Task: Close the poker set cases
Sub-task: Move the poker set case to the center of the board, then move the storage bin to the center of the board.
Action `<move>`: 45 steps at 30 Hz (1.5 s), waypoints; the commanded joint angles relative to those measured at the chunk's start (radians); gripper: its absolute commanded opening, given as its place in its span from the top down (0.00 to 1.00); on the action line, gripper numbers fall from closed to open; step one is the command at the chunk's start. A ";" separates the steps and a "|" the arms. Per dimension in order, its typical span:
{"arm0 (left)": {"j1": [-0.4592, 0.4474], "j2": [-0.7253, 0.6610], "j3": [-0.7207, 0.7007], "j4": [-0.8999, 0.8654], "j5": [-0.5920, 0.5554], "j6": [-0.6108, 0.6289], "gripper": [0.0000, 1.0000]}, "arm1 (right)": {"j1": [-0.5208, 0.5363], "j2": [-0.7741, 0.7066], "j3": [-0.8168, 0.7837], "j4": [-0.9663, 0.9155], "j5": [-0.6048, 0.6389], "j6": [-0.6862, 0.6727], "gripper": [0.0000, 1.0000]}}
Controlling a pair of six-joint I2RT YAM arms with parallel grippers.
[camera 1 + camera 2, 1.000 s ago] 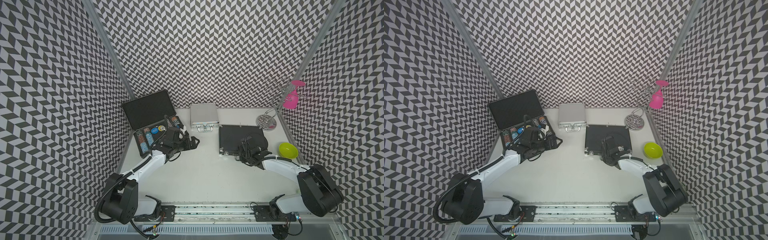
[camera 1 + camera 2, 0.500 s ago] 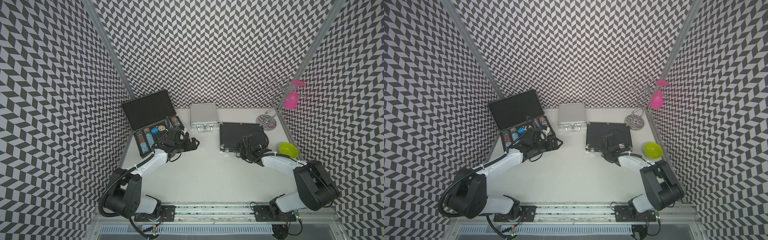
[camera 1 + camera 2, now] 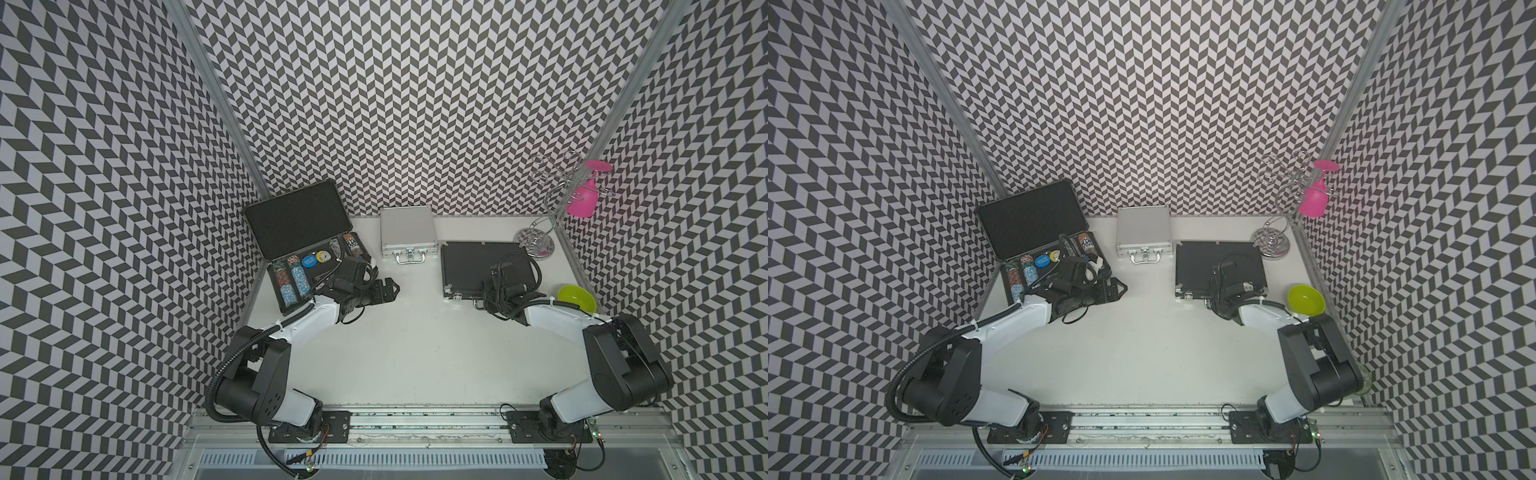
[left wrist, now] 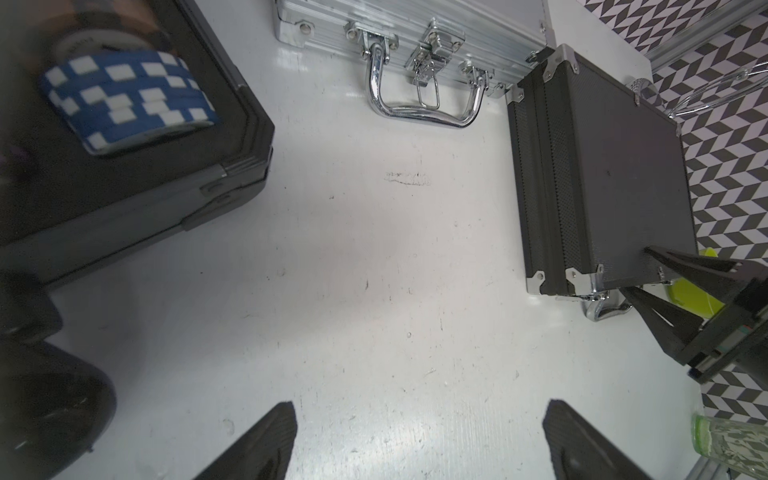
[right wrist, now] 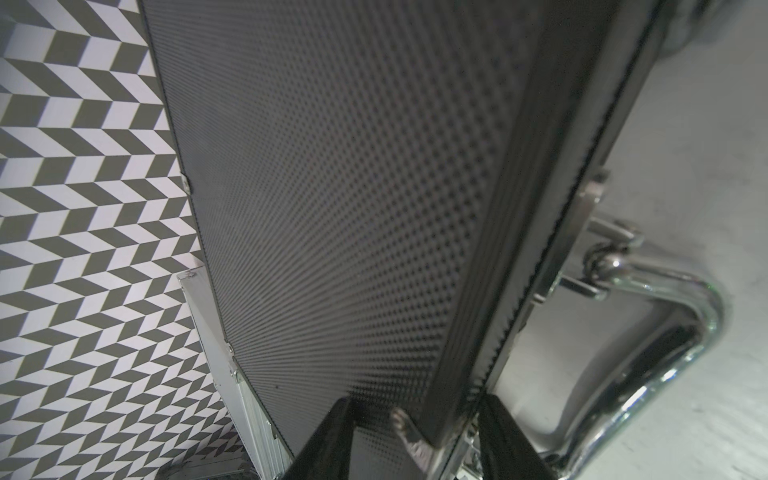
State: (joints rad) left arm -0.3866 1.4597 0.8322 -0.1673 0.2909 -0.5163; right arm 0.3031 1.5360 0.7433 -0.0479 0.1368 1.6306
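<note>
Clamped at half width on the front rim (image 5: 478,332) of the medium black case (image 3: 473,262) with the right gripper (image 5: 415,411): one finger (image 5: 328,436) flat on the dimpled lid, the other under the rim, hard against it. Looks shut or all but shut, so watch that lower finger. If trapped in the seam, enough to keep the lid ajar, or to drag the whole case toward the arm on release. Just past that finger, mind the chrome handle (image 5: 665,374) and the latch (image 3: 457,296); easy to snag on the way out. Further off to the outer side, keep clear of the green bowl (image 3: 575,297).

Spread wide and holding nothing with the left gripper (image 3: 388,291), low over bare table (image 3: 415,332), just off the near corner of the large black plastic case (image 4: 137,208). Wide open there, lid (image 3: 297,224) raised and leaning back, poker chips (image 3: 297,278) exposed. Judged the harder close. Expect scattered chips from any reach across the tray, and a sliding case rather than a folding lid from a push too low. Beyond the fingertips, nothing to do at the silver aluminium case (image 3: 407,228), already shut.
</note>
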 commanded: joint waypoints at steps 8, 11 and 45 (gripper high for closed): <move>0.002 -0.005 0.043 -0.014 -0.049 0.012 0.04 | -0.034 0.001 0.036 -0.084 0.038 -0.193 0.42; 0.016 -0.020 0.065 -0.037 -0.057 0.020 0.04 | 0.013 -0.054 0.078 -0.132 0.102 -0.285 0.40; 0.230 -0.146 0.086 -0.167 -0.101 0.096 0.04 | 0.386 0.636 0.930 -0.273 0.302 -0.979 0.47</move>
State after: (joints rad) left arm -0.1585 1.3266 0.9245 -0.3317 0.1951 -0.4366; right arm 0.6907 2.1399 1.6341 -0.3431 0.3706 0.6701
